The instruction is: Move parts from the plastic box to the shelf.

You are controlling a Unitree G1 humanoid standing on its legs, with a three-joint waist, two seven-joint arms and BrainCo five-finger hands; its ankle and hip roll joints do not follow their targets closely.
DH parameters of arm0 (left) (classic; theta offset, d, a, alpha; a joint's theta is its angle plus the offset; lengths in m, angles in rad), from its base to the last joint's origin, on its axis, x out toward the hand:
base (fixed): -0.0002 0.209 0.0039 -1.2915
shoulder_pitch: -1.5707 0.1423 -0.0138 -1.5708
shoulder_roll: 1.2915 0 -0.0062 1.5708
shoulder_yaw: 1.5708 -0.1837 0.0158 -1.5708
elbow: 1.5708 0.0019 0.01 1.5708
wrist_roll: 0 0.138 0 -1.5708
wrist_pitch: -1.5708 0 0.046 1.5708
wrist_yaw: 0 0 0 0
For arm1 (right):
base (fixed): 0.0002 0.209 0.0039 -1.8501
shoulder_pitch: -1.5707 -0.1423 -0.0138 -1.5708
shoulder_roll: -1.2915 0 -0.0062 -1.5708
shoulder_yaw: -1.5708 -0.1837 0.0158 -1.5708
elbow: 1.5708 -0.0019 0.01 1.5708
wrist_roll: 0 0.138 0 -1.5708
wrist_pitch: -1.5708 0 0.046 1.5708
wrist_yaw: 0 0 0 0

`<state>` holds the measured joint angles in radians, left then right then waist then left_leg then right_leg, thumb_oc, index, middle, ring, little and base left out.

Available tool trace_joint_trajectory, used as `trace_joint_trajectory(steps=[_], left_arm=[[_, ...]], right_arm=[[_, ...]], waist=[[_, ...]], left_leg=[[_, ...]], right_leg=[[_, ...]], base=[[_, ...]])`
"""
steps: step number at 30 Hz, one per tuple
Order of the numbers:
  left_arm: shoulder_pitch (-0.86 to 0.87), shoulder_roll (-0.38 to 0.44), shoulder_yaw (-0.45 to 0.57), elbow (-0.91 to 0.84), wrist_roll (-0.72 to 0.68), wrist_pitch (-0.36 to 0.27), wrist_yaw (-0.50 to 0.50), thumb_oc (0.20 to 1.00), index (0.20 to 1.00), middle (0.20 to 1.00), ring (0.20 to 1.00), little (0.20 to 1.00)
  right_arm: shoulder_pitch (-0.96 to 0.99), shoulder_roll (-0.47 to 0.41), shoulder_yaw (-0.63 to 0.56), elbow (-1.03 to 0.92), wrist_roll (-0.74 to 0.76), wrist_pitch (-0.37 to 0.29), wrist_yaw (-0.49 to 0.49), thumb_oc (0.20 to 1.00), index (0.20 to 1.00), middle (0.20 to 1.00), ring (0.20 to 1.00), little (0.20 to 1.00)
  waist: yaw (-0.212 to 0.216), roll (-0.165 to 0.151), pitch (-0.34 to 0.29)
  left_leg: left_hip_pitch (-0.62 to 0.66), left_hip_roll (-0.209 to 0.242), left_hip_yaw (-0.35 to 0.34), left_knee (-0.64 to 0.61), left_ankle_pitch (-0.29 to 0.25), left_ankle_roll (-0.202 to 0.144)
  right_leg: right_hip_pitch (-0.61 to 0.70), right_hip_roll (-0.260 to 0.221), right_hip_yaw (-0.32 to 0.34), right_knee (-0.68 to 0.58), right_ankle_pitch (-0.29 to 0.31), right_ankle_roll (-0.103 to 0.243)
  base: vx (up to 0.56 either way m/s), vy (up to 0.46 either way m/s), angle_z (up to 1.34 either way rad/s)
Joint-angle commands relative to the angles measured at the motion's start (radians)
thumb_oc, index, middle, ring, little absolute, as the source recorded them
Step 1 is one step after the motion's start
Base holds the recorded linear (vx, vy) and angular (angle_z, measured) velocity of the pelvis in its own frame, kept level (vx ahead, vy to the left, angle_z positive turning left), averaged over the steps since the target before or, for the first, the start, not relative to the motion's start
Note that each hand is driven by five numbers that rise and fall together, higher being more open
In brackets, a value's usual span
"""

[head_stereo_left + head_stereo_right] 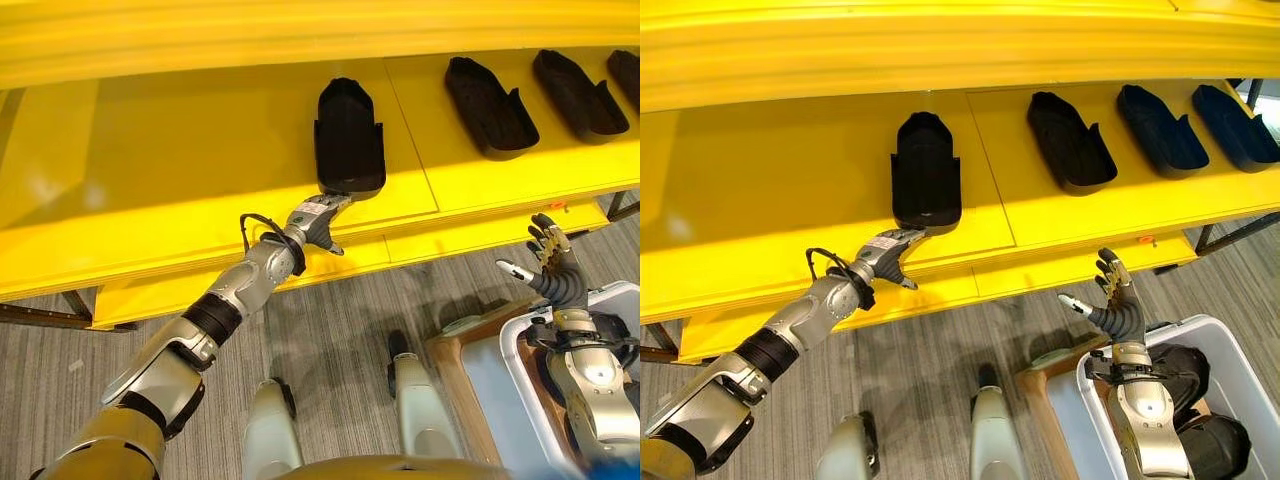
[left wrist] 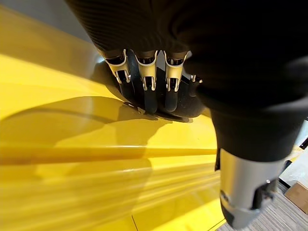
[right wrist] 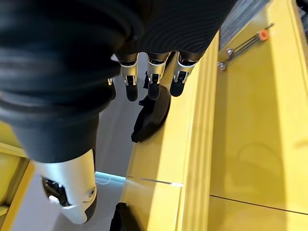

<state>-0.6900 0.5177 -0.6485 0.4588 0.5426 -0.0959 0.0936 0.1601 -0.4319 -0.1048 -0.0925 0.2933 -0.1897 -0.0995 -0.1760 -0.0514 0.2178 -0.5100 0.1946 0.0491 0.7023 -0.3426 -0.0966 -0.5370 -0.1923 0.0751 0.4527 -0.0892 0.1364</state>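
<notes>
On shelf (image 1: pixel 180 150), left hand (image 1: pixel 318 222) fingers (image 2: pixel 147 89) overlapping part (image 1: pixel 349 135)

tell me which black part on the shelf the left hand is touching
The leftmost black part, standing apart from the other three on the yellow shelf; the left hand's straight fingers meet its near end.

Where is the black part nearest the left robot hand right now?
The black part lies on the yellow shelf, leftmost of the row, with the left robot hand at its near end.
</notes>
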Motion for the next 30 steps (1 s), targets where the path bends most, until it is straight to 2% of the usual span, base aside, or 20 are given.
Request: trace_joint_trajectory(steps=[1,6,30], left_arm=[[-0.084,-0.018,-0.015,0.061,0.03,-0.018,0.036,1.0,1.0,1.0,1.0,1.0],[-0.1,-0.024,-0.024,0.094,0.028,-0.014,0.037,1.0,1.0,1.0,1.0,1.0],[-0.206,-0.023,-0.031,0.209,0.002,0.011,0.073,1.0,1.0,1.0,1.0,1.0]], right_arm=[[-0.006,-0.06,-0.036,-0.061,0.033,-0.051,-0.005,1.0,1.0,1.0,1.0,1.0],[-0.005,-0.062,-0.036,-0.063,0.034,-0.053,-0.005,1.0,1.0,1.0,1.0,1.0],[0.006,-0.076,-0.045,-0.065,0.046,-0.061,0.003,1.0,1.0,1.0,1.0,1.0]], waist=[[0.007,0.011,-0.024],[0.003,0.009,-0.024],[-0.017,0.005,-0.033]], left_leg=[[-0.022,0.014,-0.074,-0.084,0.19,0.013],[-0.022,0.017,-0.072,-0.069,0.176,0.012],[-0.036,0.028,-0.068,-0.066,0.181,0.006]], right_leg=[[-0.002,0.009,0.0,0.13,0.021,-0.018],[-0.004,0.013,0.003,0.142,0.01,-0.019],[-0.029,0.023,0.012,0.152,0.017,-0.019]], base=[[0.0,0.0,0.0],[0.01,-0.001,0.0],[0.0,-0.002,-0.02]])
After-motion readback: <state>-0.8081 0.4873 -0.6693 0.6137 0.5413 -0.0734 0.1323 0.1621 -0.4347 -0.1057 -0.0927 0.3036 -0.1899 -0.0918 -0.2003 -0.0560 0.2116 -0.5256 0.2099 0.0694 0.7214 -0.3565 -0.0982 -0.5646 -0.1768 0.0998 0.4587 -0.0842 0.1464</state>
